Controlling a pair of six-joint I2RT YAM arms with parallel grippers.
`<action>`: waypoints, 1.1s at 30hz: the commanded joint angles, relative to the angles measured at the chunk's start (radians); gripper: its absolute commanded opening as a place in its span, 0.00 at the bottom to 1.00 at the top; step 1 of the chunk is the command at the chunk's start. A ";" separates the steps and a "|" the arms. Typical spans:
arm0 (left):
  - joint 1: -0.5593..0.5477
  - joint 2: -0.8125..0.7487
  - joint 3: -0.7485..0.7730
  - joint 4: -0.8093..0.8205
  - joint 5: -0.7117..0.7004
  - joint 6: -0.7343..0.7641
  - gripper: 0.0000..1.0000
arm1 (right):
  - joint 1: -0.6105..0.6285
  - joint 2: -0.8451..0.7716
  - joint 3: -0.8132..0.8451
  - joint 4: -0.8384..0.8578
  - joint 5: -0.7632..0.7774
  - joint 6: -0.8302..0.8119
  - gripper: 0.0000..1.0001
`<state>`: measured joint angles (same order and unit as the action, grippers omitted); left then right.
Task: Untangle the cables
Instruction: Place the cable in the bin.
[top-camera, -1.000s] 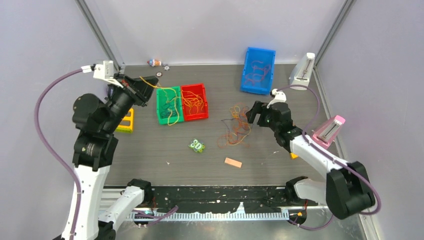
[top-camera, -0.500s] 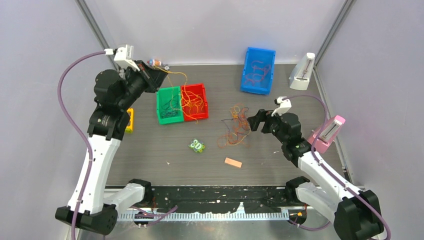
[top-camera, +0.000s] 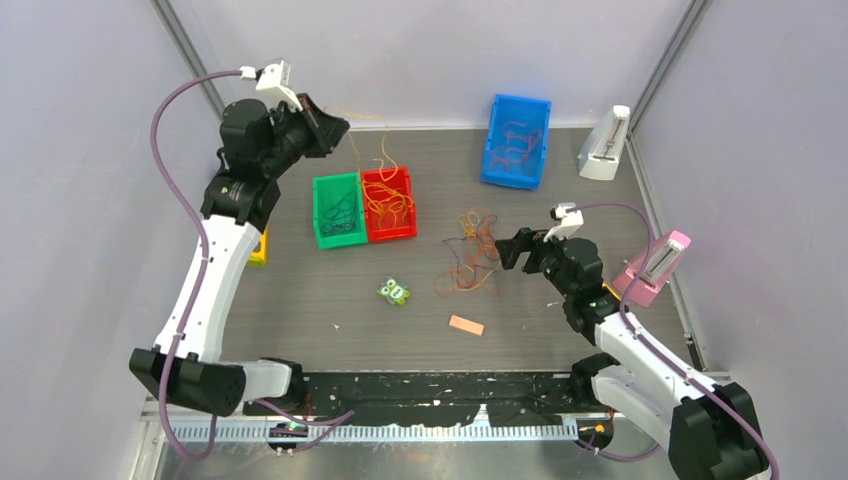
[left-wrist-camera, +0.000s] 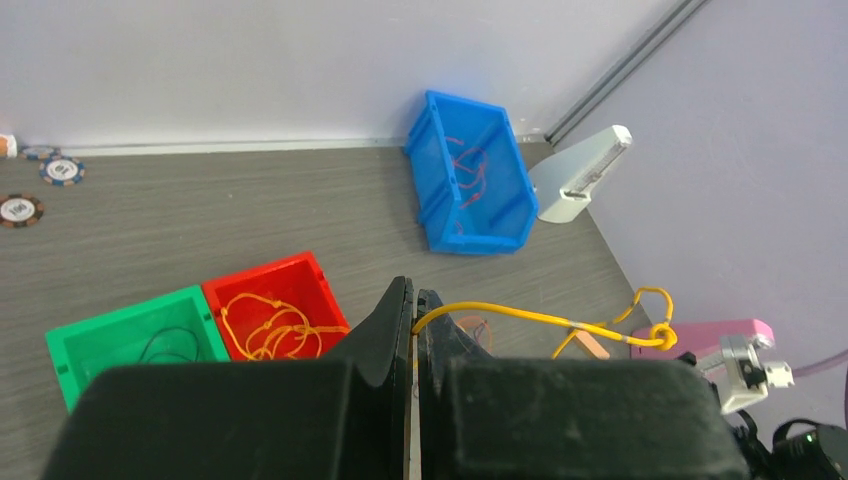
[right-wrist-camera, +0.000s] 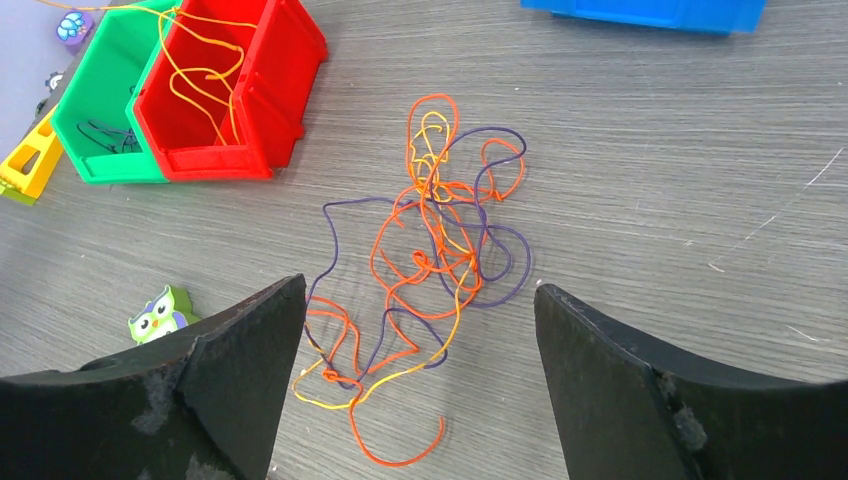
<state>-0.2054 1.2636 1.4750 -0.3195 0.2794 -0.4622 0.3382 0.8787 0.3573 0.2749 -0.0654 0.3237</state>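
Table (top-camera: 300, 290): red bin (top-camera: 392, 233) far, left of centre. left pincer (left-wrist-camera: 414, 300) high at far left, jaws pressed together on one yellow cable (left-wrist-camera: 520, 317) that trails off right. right pincer (right-wrist-camera: 417, 300) spread wide, gripping nothing, above tangled cables (top-camera: 468, 262) lying mid-table

Tangled cables (right-wrist-camera: 430, 270) — between spread tool (right-wrist-camera: 420, 370) fingers

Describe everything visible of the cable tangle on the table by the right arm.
The cable tangle is a loose knot of thin, flexible strands: orange, yellow-orange and dark purple, looped over and through each other. It lies flat on the grey table, right of the red bin and apart from it. The right pincer stands open, a finger on either side in its own view; no contact shows.
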 joint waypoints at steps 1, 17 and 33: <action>0.004 0.064 0.101 0.021 -0.005 0.051 0.00 | 0.002 -0.006 -0.025 0.123 -0.007 0.001 0.89; 0.004 0.296 0.225 -0.052 -0.066 0.135 0.00 | 0.002 0.038 -0.110 0.257 -0.015 0.033 0.88; -0.032 0.427 0.211 -0.080 -0.019 0.125 0.00 | 0.003 0.040 -0.113 0.262 -0.007 0.031 0.88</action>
<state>-0.2104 1.6958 1.6791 -0.4099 0.2306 -0.3355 0.3382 0.9279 0.2447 0.4786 -0.0803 0.3508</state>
